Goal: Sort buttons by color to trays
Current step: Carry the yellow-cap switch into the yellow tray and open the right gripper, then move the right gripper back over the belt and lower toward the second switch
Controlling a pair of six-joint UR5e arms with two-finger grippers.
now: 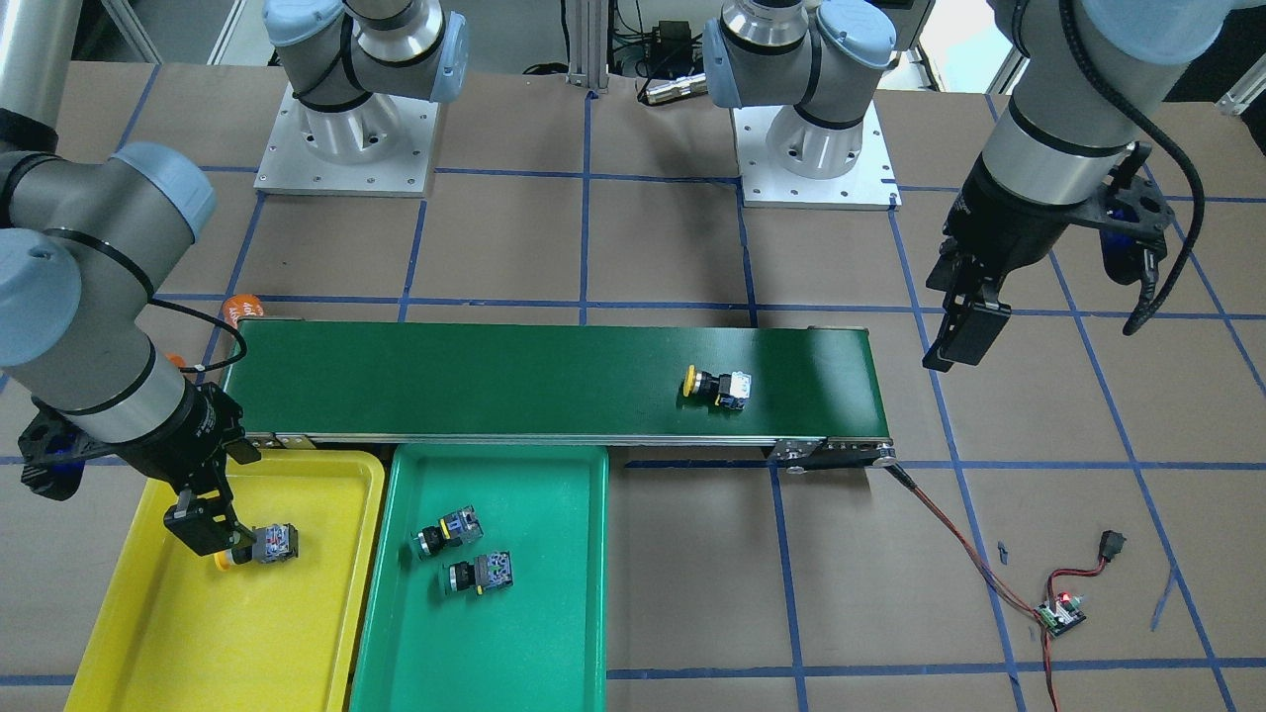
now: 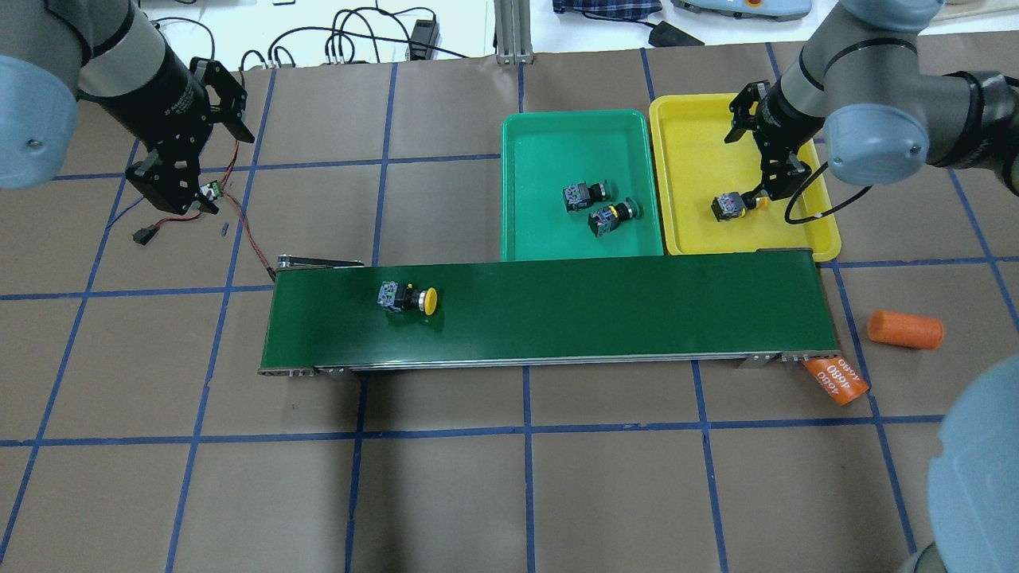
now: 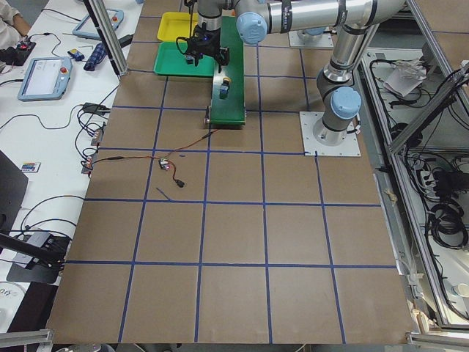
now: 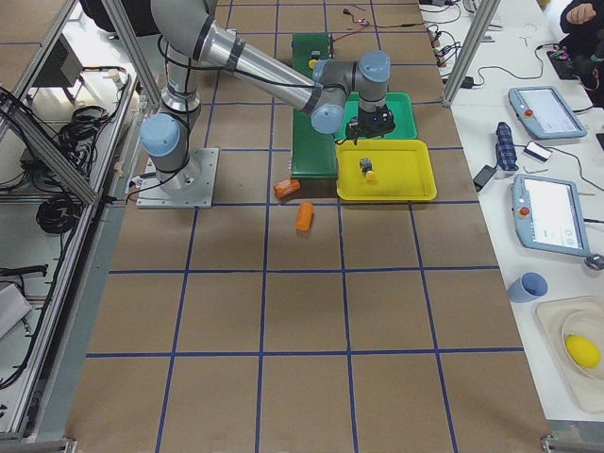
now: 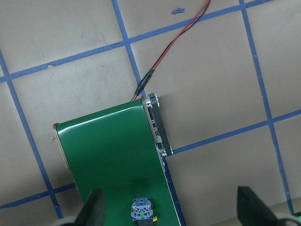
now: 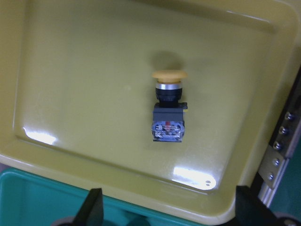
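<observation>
My right gripper spread wide, empty, yellow button lying free mid-frame above it in yellow tray, green buttons in green tray, my left gripper wide, empty, second yellow button on belt at bottom centre

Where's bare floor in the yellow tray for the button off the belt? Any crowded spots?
Yellow tray: the floor is bare from its far rim down to the yellow button, plus the strip along the green tray side. It is crowded toward the conveyor belt rim, where that button lies with the open right gripper close by.
</observation>
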